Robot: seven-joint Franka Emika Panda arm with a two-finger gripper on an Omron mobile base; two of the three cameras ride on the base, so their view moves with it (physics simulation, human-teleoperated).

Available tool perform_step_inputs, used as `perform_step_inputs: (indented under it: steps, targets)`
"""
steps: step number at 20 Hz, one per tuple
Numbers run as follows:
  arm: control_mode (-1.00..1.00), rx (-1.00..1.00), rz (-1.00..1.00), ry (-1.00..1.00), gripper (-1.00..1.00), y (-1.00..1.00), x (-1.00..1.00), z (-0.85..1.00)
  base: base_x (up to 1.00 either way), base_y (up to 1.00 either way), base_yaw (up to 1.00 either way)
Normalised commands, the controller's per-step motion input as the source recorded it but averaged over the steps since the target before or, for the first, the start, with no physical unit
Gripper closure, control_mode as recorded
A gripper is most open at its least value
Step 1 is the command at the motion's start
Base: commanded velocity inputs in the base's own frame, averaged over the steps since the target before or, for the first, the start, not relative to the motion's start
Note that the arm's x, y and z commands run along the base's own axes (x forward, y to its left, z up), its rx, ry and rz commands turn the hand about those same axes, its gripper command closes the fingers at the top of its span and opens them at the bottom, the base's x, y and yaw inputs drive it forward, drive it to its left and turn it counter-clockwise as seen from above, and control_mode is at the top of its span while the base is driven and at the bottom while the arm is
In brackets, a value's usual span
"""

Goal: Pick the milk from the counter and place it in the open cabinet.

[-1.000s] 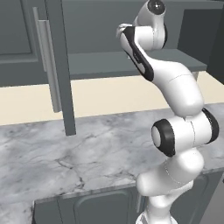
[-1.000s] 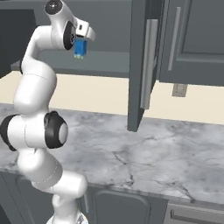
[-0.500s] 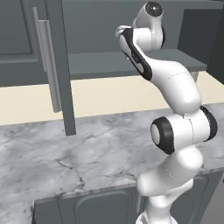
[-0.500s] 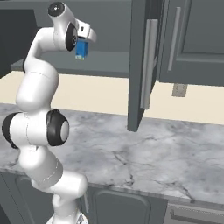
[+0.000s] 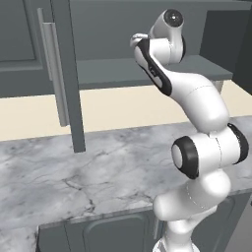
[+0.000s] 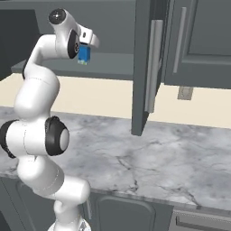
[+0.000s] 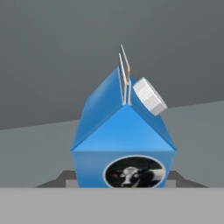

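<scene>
Right base view: end effector (image 6: 85, 50) clamped on milk (image 6: 84, 55), unchanged, raised before cabinet (image 6: 108, 67) shelf.

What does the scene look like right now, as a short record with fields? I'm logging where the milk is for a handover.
milk: blue carton, held in the air at the height of the cabinet shelf
gripper: shut on the milk
cabinet: open, door swung out, shelf bare where it shows
counter: grey marbled slab below, milk no longer on it
placing: not yet done, carton not set down
</scene>
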Motion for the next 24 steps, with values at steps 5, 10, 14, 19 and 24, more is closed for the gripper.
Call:
perform_step_inputs:
  steps: [5,10,14,19,24]
  targets:
    - [-1.00,0.00,0.00,-0.09,1.00,0.00,0.00,-0.21,0.00,0.00,0.00]
    - [-1.00,-0.01,0.00,-0.04,1.00,0.01,0.00,-0.21,0.00,0.00,0.00]
    - [-1.00,-0.04,0.00,-0.06,1.00,0.04,0.00,-0.19,0.00,0.00,0.00]
    - [-1.00,-0.03,0.00,0.00,1.00,0.00,0.00,-0.22,0.00,0.00,0.00]
    - [-1.00,0.00,0.00,0.00,1.00,0.00,0.00,-0.06,0.00,0.00,0.00]
